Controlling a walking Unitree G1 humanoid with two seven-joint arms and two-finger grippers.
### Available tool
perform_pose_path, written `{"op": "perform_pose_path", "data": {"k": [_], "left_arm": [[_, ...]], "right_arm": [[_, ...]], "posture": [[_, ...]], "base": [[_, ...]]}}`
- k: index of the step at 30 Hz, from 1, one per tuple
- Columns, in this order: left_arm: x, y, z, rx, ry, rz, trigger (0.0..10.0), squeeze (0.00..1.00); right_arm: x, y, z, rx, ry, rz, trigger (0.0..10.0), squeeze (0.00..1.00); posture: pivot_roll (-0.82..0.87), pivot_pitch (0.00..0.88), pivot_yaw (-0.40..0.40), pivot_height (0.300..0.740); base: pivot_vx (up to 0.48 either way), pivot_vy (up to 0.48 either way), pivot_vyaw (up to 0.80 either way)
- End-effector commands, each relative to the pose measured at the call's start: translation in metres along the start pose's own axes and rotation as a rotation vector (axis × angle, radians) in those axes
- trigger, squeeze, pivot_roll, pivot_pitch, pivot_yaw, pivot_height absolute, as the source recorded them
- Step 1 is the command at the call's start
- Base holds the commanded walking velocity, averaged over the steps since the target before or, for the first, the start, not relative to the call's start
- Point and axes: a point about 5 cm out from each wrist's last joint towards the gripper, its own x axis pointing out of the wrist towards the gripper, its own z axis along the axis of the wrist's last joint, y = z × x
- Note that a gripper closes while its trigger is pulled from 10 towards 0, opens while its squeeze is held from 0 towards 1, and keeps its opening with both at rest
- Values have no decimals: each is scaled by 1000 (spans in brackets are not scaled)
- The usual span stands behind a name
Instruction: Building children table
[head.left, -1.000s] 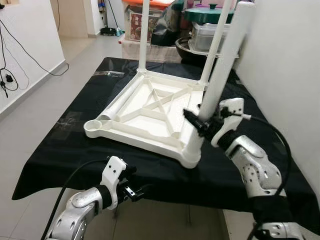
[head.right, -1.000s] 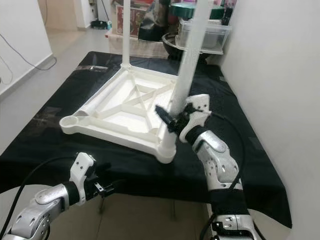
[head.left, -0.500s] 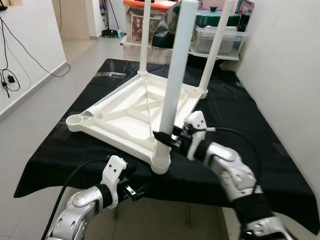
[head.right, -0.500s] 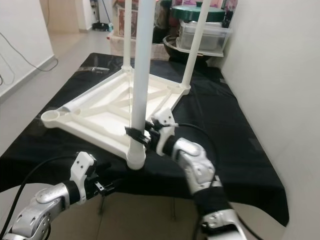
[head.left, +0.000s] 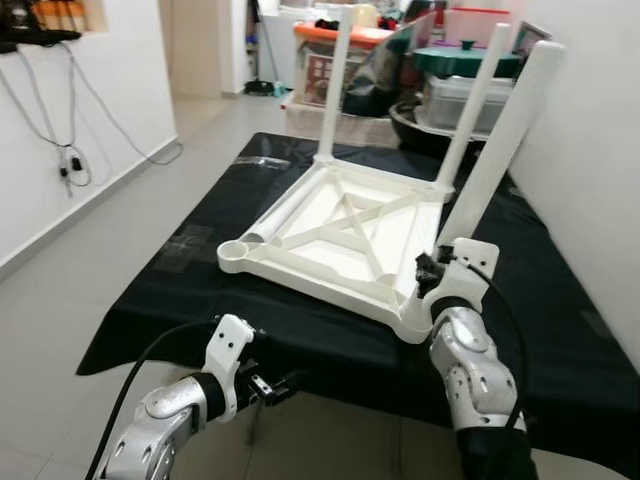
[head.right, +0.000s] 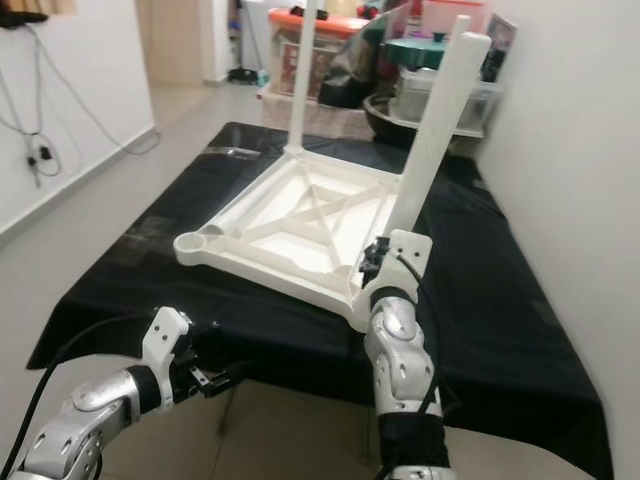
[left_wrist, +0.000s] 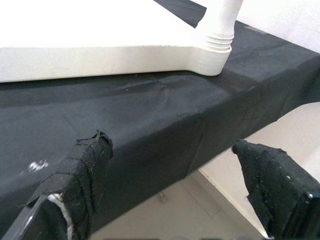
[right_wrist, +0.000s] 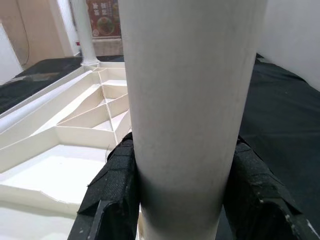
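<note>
While my right gripper (right_wrist: 180, 200) clamps the near leg (head.left: 500, 150), that leg now leans away toward the wall.

Half a second ago the same leg stood close to upright near the middle of the view; it is now tilted to my right, with its foot seated at the near right corner of the upturned white table top (head.left: 340, 230). The table top lies on the black cloth (head.left: 190, 290), with two further legs (head.left: 335, 85) upright at the far corners and an empty socket (head.left: 234, 250) at the near left corner. My right fingers (right_wrist: 115, 180) press on both sides of the leg just above its base. My left gripper (left_wrist: 175, 185) hangs spread wide below the cloth edge, touching nothing.
</note>
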Motion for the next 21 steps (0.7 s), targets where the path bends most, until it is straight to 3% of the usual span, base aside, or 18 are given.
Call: {"op": "perform_pose_path", "data": {"k": [1,3,4,5,6,10,11,13,14,15,16,21], "left_arm": [[4,0,-1,15,18,-15,10000,0],[5,1,-1,17,20,-16,10000,0],[6,1,1,19,15,-17,10000,0],[7,1,2,20,11,-17,10000,0],[7,1,3,19,6,-14,10000,0],[5,0,3,17,1,-9,10000,0],[4,1,1,16,4,-3,10000,0],[4,1,0,15,6,2,10000,0],[4,1,0,15,6,2,10000,0],[3,2,0,14,4,5,10000,0],[3,2,0,15,4,4,10000,0],[5,4,2,22,1,4,10000,0]], "right_arm": [[-4,9,-17,19,71,93,10000,192],[-4,16,-12,41,46,141,10000,192],[0,23,1,72,-6,241,10000,796],[1,26,11,92,-37,294,10000,796],[5,27,22,97,-73,365,10000,0],[8,27,41,137,-116,507,10000,0],[7,29,46,113,-134,593,10000,0],[6,30,48,91,-146,652,10000,0],[6,30,48,91,-146,652,10000,0],[7,32,47,7,-140,778,10000,0],[8,33,44,-16,-127,807,10000,0],[6,39,30,-78,-63,969,10000,0]], "posture": [[47,0,-80,740],[47,0,-80,740],[54,0,-90,740],[54,0,-90,740],[62,0,-98,740],[66,0,-103,740],[78,0,-112,740],[78,0,-112,740],[78,0,-112,740],[85,0,-113,740],[86,0,-113,740],[93,0,-114,740]], "base": [[0,0,0],[0,0,0],[0,0,0],[0,0,0],[0,0,0],[0,0,0],[0,0,0],[0,0,0],[0,0,0],[0,0,0],[0,0,0],[0,0,0]]}}
